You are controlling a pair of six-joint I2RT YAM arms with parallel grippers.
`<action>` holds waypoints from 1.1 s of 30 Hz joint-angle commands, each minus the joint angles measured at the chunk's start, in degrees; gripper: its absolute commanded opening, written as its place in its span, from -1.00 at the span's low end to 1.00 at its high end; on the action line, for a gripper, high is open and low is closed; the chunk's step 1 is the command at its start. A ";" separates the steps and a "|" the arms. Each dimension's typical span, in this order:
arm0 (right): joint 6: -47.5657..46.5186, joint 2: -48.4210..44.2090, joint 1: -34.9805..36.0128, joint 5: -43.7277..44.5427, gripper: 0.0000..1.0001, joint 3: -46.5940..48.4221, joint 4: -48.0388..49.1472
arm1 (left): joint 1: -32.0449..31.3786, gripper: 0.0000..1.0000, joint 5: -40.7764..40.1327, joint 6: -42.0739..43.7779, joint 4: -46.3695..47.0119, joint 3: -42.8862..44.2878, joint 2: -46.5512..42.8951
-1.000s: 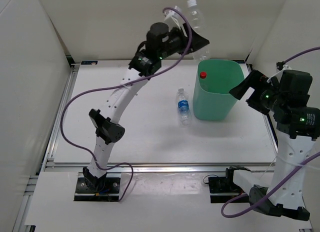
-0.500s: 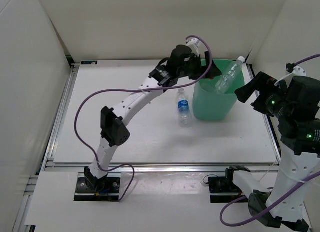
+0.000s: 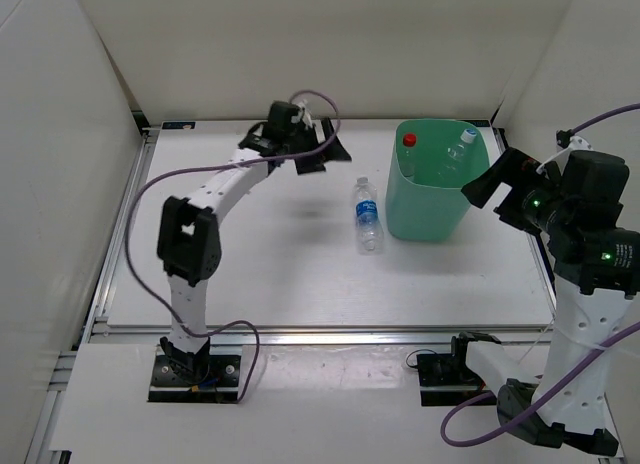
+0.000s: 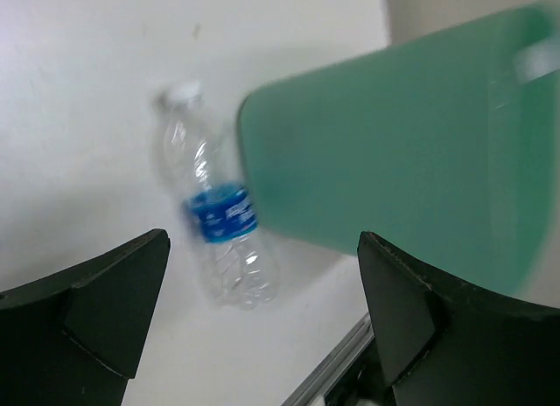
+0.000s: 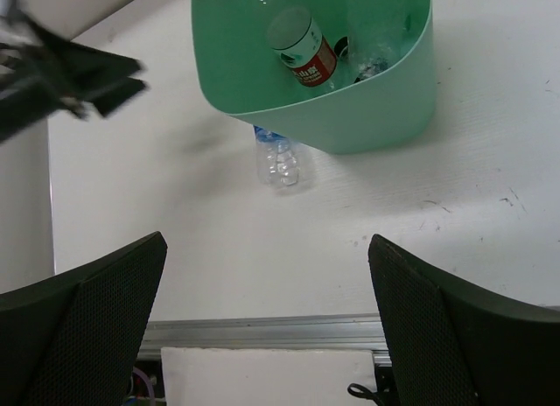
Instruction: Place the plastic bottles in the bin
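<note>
The mint-green bin (image 3: pixel 428 220) stands at the back right of the table. Inside it lie a red-capped, red-labelled plastic bottle (image 3: pixel 409 141) (image 5: pixel 307 52) and a clear bottle with a white cap (image 3: pixel 464 140). A blue-labelled bottle with a white cap (image 3: pixel 368 215) (image 4: pixel 220 220) lies flat on the table just left of the bin; its base (image 5: pixel 280 164) peeks out behind the bin wall (image 5: pixel 376 117). My left gripper (image 3: pixel 330 154) (image 4: pixel 262 336) hovers open and empty, left of the bin (image 4: pixel 394 143) and the lying bottle. My right gripper (image 3: pixel 482 185) (image 5: pixel 267 327) hangs open and empty at the bin's right side.
White walls close in the table at the back and both sides. A metal rail (image 3: pixel 320 334) runs along the table's near edge. A purple cable (image 3: pixel 150 199) loops off the left arm. The left arm's gripper (image 5: pixel 74 78) shows blurred in the right wrist view.
The left gripper, which held a clear bottle above the bin, opened and dropped it in. It then drew back to the left, away from the bin. The right arm barely shifted.
</note>
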 commanded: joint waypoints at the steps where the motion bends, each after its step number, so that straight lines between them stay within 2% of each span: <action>1: -0.79 -0.24 -0.32 -0.92 1.00 -0.22 2.44 | -3.70 1.00 8.67 1.19 -3.17 -0.43 7.27; 10: -0.79 0.82 -0.32 -0.39 1.00 -0.56 2.44 | -5.55 1.00 10.78 -1.27 -3.17 0.45 17.37; 17: -0.79 0.20 -0.32 0.13 1.00 -3.38 1.91 | -7.31 1.00 10.79 -2.41 -3.17 1.24 21.33; 28: -1.84 -0.33 -0.32 0.66 1.00 -5.76 1.91 | -8.45 1.00 15.26 -5.92 -3.17 15.47 30.30; 29: -1.84 -0.33 -0.32 1.18 1.00 -5.76 1.91 | -8.45 0.95 16.49 -5.93 -3.17 16.09 31.70; 31: -1.84 -0.33 -0.32 1.71 1.00 -5.76 1.38 | -8.45 0.73 18.25 -7.50 -3.17 17.32 33.20; 32: -1.84 -0.33 -0.32 2.32 1.00 -5.76 1.38 | -8.45 0.56 19.13 -7.51 -3.17 17.33 33.82; 33: -1.84 -0.33 -0.32 2.33 1.00 -5.76 1.38 | -8.45 0.24 20.44 -8.20 -3.17 17.33 34.43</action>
